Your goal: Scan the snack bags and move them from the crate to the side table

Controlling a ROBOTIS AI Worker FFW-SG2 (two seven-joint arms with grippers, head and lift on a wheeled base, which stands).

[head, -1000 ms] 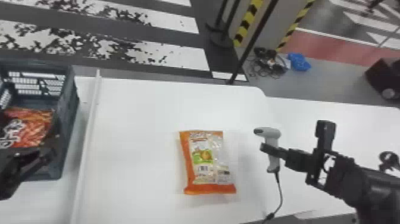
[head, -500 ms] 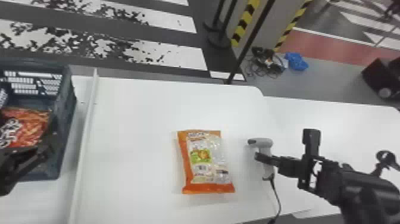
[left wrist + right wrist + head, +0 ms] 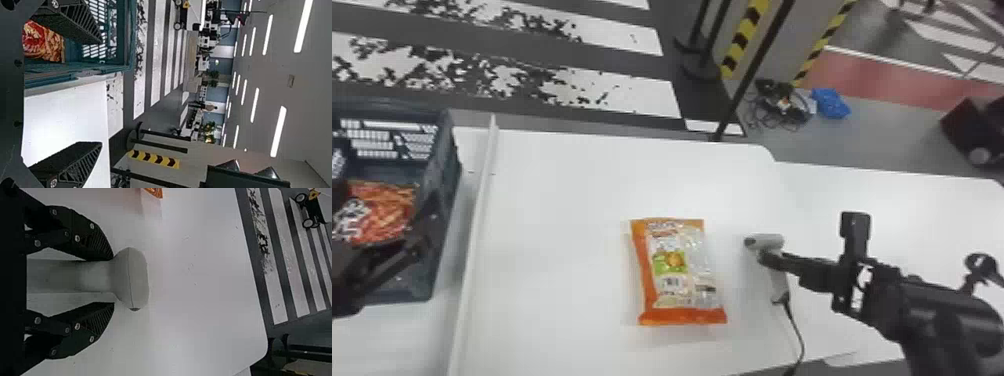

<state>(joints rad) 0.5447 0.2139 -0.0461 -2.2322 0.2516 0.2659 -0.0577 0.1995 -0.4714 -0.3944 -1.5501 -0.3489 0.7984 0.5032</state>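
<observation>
My left gripper (image 3: pixel 387 225) is open over the dark crate (image 3: pixel 444 215) at the left, where a red-orange snack bag (image 3: pixel 389 212) lies. In the left wrist view, the left gripper (image 3: pixel 101 92) has its fingers wide apart beside the crate (image 3: pixel 74 70) and its snack bag (image 3: pixel 53 45). An orange snack bag (image 3: pixel 677 270) lies flat on the white table, printed side up. Right of it, my right gripper (image 3: pixel 764 257) is at the grey scanner (image 3: pixel 779 285). In the right wrist view, the right gripper (image 3: pixel 113 282) straddles the scanner's handle (image 3: pixel 92 276), with a gap at one finger.
A raised white strip (image 3: pixel 477 240) separates the crate from the main table (image 3: pixel 557 240). Another white surface (image 3: pixel 907 210) adjoins at the right. The scanner's cord (image 3: pixel 797 330) runs to the table's front edge. Black posts and cables stand or lie beyond.
The right gripper and scanner have shifted left and nearer the table's front edge, and the scanner's angle has changed. The snack bag on the table has kept its place.
</observation>
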